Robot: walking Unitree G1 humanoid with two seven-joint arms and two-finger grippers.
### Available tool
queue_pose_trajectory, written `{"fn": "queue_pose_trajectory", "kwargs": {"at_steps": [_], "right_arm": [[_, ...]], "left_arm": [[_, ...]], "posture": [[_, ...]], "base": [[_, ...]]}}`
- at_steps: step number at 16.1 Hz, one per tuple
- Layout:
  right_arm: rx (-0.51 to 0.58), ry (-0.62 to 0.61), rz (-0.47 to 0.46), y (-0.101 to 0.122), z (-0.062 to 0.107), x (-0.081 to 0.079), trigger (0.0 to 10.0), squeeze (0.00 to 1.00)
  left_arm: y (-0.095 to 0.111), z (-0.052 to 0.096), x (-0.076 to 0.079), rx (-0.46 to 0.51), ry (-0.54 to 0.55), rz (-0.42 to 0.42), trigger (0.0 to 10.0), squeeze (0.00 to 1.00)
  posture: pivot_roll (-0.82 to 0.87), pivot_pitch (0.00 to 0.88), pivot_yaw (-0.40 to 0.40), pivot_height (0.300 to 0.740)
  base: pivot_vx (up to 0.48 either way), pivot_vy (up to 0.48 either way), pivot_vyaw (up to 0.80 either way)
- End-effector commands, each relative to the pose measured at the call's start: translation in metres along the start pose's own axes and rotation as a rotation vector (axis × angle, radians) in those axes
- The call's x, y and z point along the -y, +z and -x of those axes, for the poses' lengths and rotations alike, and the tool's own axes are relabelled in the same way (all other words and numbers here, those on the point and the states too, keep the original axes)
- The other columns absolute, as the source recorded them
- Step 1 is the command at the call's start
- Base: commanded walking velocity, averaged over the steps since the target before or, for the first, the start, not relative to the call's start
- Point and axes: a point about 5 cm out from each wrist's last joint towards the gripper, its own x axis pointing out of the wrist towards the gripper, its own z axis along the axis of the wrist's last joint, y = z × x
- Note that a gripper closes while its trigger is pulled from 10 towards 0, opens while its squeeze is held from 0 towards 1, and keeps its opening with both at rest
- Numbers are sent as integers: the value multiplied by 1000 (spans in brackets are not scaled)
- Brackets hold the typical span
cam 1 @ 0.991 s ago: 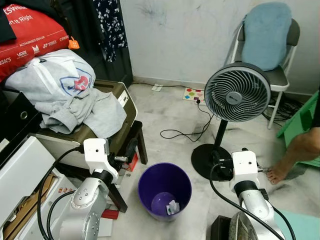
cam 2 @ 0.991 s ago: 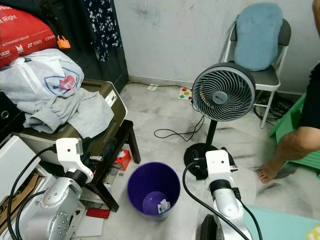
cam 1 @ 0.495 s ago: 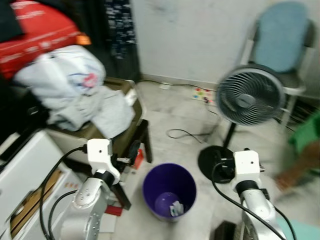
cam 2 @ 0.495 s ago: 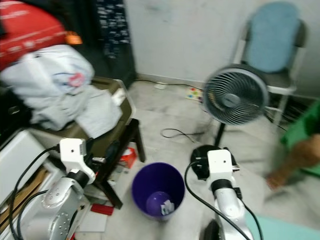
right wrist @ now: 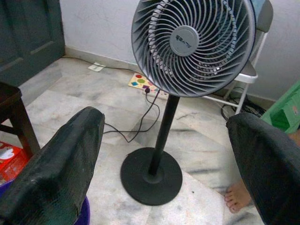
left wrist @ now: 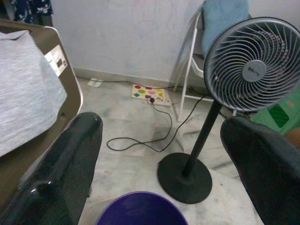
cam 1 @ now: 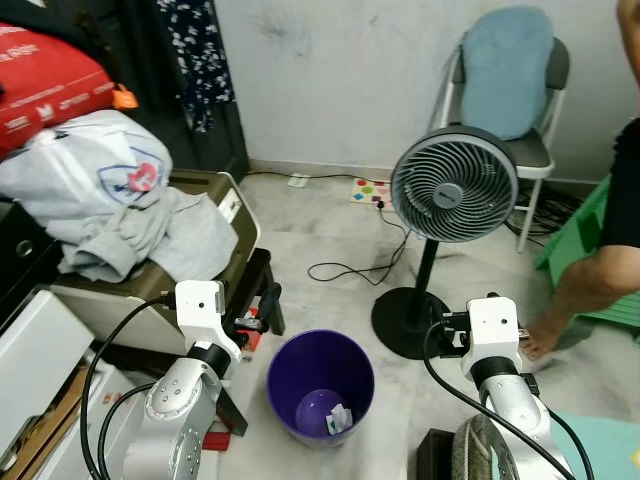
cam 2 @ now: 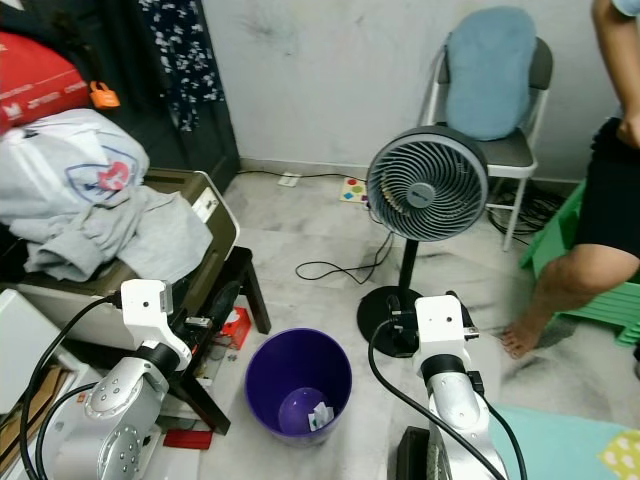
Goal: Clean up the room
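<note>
A grey pedestal fan (cam 1: 454, 184) stands before a folding chair (cam 1: 504, 100); a person's bare foot (cam 1: 538, 342) rests nearby.

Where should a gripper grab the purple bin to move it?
Probably the rim of the bin, from above: it stands upright and open, so one finger can go inside the thin wall and one outside. The left side of the rim sits near the left gripper, whose fingers are open. The body looks too wide to span. A paper scrap lies at the bottom.
</note>
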Motion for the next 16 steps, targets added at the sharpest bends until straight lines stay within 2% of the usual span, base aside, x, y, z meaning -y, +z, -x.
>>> {"fn": "queue_pose_trajectory", "kwargs": {"at_steps": [1, 11, 14, 16], "right_arm": [[-12, 1, -13, -1, 0, -1, 10000, 0], [-12, -3, -20, -1, 0, -1, 10000, 0], [-7, 2, -18, -1, -1, -1, 10000, 0], [-12, 1, -20, -1, -2, -1, 10000, 0]], "left_arm": [[-1, 0, -1, -10, -7, -1, 10000, 0], [-3, 1, 2, -28, -40, 19, 10000, 0], [-2, 1, 5, -19, -70, 14, 10000, 0], [-3, 1, 3, -23, -41, 25, 10000, 0]], "posture": [[-139, 0, 87, 740], [-139, 0, 88, 740], [-139, 0, 87, 740], [-138, 0, 86, 740]], "base": [[0, 0, -800], [0, 0, -800], [0, 0, -173], [0, 0, -300]]}}
